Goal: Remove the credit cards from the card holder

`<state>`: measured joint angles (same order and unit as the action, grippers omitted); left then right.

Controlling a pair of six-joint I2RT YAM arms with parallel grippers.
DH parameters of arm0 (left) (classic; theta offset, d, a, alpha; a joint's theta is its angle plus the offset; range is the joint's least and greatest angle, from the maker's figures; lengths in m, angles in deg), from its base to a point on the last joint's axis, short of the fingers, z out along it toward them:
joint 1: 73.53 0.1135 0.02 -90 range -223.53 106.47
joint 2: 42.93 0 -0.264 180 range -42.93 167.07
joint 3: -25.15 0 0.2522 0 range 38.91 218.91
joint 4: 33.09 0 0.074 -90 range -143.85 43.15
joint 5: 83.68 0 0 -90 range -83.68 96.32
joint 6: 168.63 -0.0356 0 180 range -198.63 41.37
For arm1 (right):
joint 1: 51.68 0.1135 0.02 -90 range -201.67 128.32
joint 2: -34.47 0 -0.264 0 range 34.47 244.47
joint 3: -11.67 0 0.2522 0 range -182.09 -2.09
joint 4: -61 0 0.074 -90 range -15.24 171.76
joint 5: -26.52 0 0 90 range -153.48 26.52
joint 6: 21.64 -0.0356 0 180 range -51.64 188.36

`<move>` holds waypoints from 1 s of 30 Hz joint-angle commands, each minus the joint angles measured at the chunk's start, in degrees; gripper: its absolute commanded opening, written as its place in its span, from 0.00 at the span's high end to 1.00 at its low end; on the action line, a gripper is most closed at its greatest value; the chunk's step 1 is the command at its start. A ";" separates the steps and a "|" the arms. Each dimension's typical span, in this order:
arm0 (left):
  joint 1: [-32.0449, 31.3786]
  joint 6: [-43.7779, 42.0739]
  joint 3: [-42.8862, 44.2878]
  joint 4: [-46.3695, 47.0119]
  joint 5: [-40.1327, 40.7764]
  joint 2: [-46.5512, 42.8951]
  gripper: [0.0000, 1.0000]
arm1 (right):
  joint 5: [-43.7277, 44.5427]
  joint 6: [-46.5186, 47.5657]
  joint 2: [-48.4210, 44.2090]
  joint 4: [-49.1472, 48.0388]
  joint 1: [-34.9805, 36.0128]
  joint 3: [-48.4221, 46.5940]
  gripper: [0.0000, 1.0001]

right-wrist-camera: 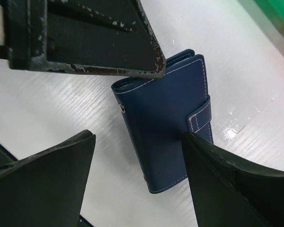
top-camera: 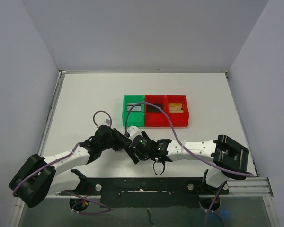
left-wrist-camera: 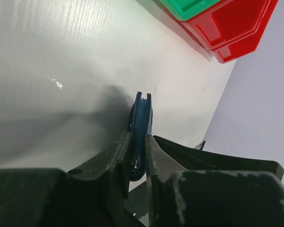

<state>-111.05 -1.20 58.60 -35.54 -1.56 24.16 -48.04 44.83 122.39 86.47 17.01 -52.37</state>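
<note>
The card holder (right-wrist-camera: 161, 127), a dark navy-blue stitched bifold wallet, is held closed over the white desk (top-camera: 85, 104), on my side of the green and red plastic bins (top-camera: 155, 122). My left hand (left-wrist-camera: 138, 137) is clamped on its edge. I see my right hand (right-wrist-camera: 138, 137) spread apart astride it.

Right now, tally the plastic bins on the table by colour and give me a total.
Green bin: 1
Red bins: 2
Total: 3
</note>
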 commanded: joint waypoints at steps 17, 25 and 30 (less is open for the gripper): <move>-0.17 -0.60 4.74 -2.53 2.87 -5.60 0.59 | 8.23 -5.55 -1.22 1.17 0.21 -3.07 0.82; -0.10 -3.39 8.20 -12.85 9.57 -11.04 0.29 | -23.65 -13.29 -10.53 -14.77 -13.26 8.57 0.82; 0.04 -3.57 7.47 -12.60 10.56 -13.22 0.27 | -34.51 -23.02 -13.98 -26.78 -20.95 18.14 0.81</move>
<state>-110.98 -3.30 64.15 -47.30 6.40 12.73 -68.39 31.25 111.46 72.83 -0.17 -40.06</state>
